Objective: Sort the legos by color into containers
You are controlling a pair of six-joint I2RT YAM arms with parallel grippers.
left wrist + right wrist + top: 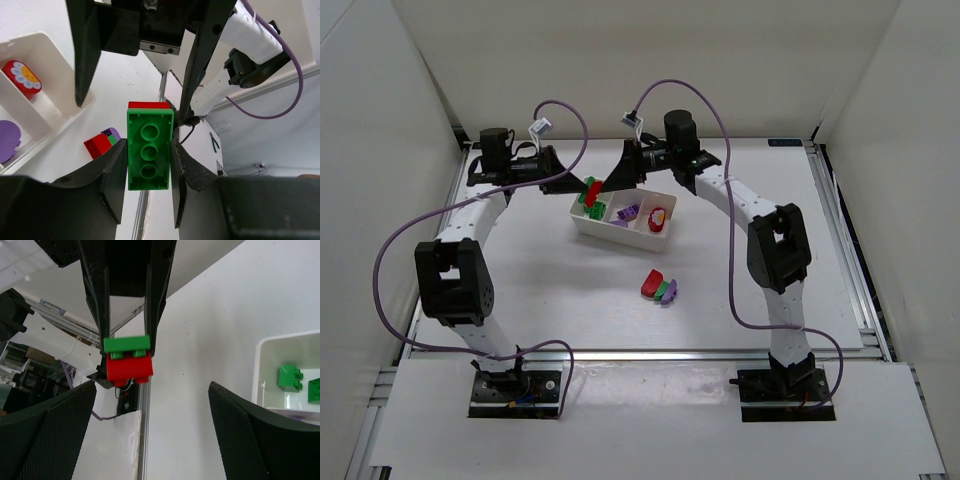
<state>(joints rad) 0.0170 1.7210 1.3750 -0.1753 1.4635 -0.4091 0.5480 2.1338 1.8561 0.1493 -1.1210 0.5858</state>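
Note:
My left gripper [578,184] [148,167] is shut on a green brick [148,150] with a red brick [148,105] stuck on its far end. It holds the pair [590,190] above the left end of the white tray [588,226]. My right gripper [622,176] [155,425] is open and empty, facing the pair from the other side, with the green brick [126,344] and red brick [129,367] just beyond its fingers. The tray's left compartment holds green bricks [290,377], the middle one two purple pieces [628,212], the right one a red piece with a flower [660,219].
A red, a green and a purple piece [658,288] lie together on the table in front of the tray; they also show in the left wrist view [100,145]. White walls enclose the table on three sides. Purple cables arch over both arms.

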